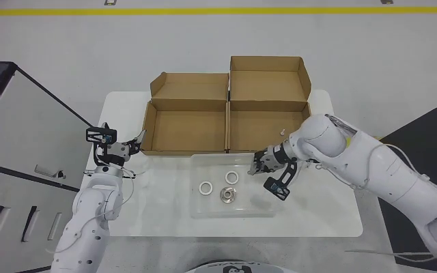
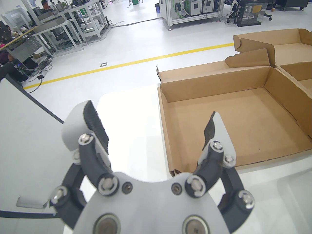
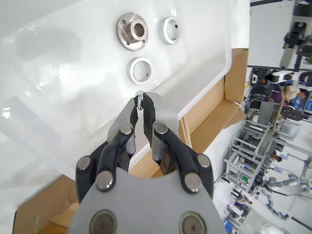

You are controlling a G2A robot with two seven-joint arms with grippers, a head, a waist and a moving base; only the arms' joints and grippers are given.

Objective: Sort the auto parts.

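From above, the right gripper [image 1: 258,166] is hanging over the far edge of the clear tray [image 1: 205,213], just beside the right-hand box [image 1: 266,130]. A ring [image 1: 205,187], a second ring [image 1: 231,177] and a flange [image 1: 227,196] are lying in the tray; a small pale part [image 1: 280,131] is already sitting in that box, so I'm judging the next piece belongs there too. The left gripper [image 1: 126,147] is waiting by the left-hand box [image 1: 188,130], near a corner of the white surface [image 1: 321,218].

From the left wrist, its fingers [image 2: 96,125] are standing wide apart, holding nothing; the left-hand box is lying empty beyond them. A yellow line [image 2: 136,60] is crossing the floor, with benches and racks filling the room behind.

From the right wrist, the fingers are clamped on a little screw [image 3: 139,101], pinched right at the tips. That's a thin grip, so I'm wanting it carried level over the cardboard wall and lowered close to the box floor before letting go; otherwise it's likely bouncing out.
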